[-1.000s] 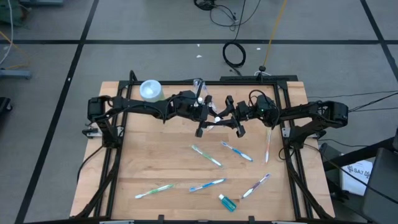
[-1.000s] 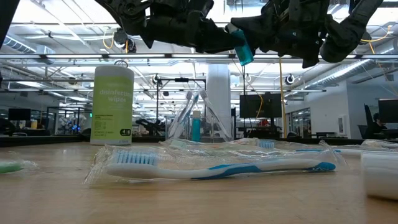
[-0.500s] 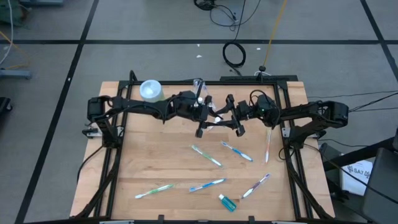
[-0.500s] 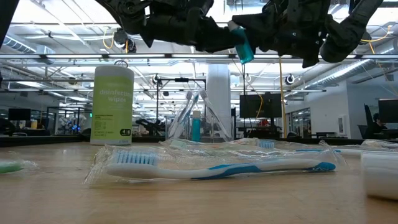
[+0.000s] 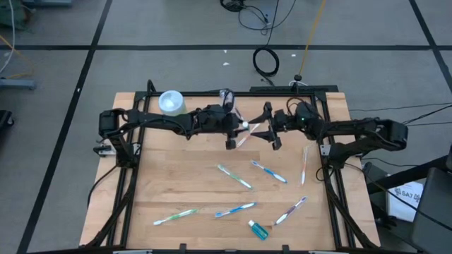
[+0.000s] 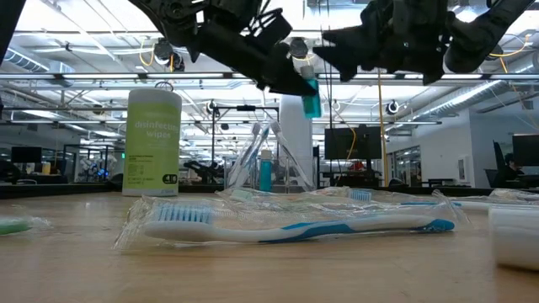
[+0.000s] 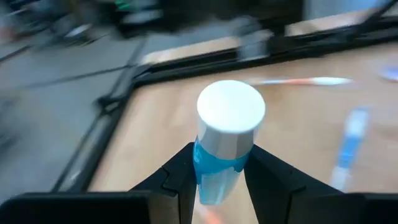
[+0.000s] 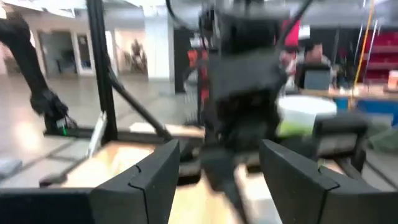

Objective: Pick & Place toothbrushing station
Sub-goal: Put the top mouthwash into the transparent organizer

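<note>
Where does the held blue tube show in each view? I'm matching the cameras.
High view: white cap between the grippers, near centre.
Low view: blue tube high, centre.
Left wrist view: tube in the left gripper.
Right wrist view: not discernible.
Shared landmark: green canister, lid.

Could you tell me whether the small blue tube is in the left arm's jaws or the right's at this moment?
In the left's: the left gripper clamps the blue tube, white cap outward. The right gripper is open and empty.

Both arms reach inward above the table's far half; the left gripper [image 5: 236, 134] pinches a tube [image 7: 227, 140], the right gripper [image 5: 270, 129] spread wide.
</note>
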Controlling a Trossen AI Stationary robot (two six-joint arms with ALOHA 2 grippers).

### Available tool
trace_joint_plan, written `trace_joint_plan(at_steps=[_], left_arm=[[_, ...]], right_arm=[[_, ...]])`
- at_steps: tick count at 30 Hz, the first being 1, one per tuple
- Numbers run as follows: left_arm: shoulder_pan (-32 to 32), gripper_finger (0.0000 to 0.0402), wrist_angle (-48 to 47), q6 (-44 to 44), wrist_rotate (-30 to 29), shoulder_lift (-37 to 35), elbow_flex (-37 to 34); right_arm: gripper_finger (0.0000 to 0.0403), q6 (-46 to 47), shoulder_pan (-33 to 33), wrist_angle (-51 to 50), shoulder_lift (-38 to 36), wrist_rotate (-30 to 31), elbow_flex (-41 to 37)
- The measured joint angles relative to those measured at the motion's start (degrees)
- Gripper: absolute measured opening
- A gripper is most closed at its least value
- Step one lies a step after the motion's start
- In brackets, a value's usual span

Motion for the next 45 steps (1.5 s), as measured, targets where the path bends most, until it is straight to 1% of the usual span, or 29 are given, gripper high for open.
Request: trace_joint_plan(at_steps=[2,5,6,7,9,11,18,24,26,29,33,38,45], left_arm=[[0.0,0.0122,-0.2,-3.5,-7.4,-0.2,0.0],[0.1,0.0122,-2.1,-10.9,-19.7,-0.2,0.0],[0.3,0.0122,-3.5,-13.5,-22.6,-0.2,0.0],[0.5,0.0122,-5.3,-16.1,-24.2,-0.2,0.0],[0.8,0.0122,-8.6,-20.5,-25.6,-0.2,0.0],[1.0,0.0122,-10.4,-22.5,-25.8,-0.2,0.0],[2.0,0.0122,-10.3,-25.9,-25.6,0.3,0.0],[2.3,0.0122,-11.7,-27.1,-25.5,2.7,-0.1],[2.2,0.0122,-10.6,-27.0,-25.5,3.5,0.0],[2.1,0.0122,-11.7,-25.5,-25.4,3.7,0.0],[2.3,0.0122,-13.2,-26.0,-25.3,3.6,0.0],[2.5,0.0122,-14.7,-26.1,-20.4,3.6,0.0],[4.0,0.0122,-15.8,-28.5,-20.5,3.6,0.0]], right_arm=[[0.0213,-1.1,-0.4,-2.6,-0.4,0.4,0.0],[0.0212,-1.9,-0.5,-3.5,-0.4,3.7,0.0],[0.0212,-2.0,-0.5,-3.7,-0.4,5.1,0.0],[0.0212,-2.2,-0.5,-3.8,-0.4,6.1,0.0],[0.0212,-3.4,-0.5,-4.5,-0.4,7.2,0.0],[0.0212,-4.5,-0.5,-5.1,-0.4,7.2,0.0],[0.0212,-5.4,-0.5,-5.0,-0.4,7.1,0.0],[0.0212,-5.4,-0.4,-5.3,-0.4,7.1,0.0],[0.0212,-5.1,-0.4,-5.5,-0.4,7.1,0.0],[0.0212,-4.9,-0.4,-5.5,-0.4,7.1,0.0],[0.0212,-4.9,-0.4,-5.9,-0.4,7.1,0.0],[0.0212,-4.9,-0.4,-6.0,-0.4,7.1,0.0],[0.0212,-4.9,-0.4,-6.1,-0.4,7.1,0.0]])
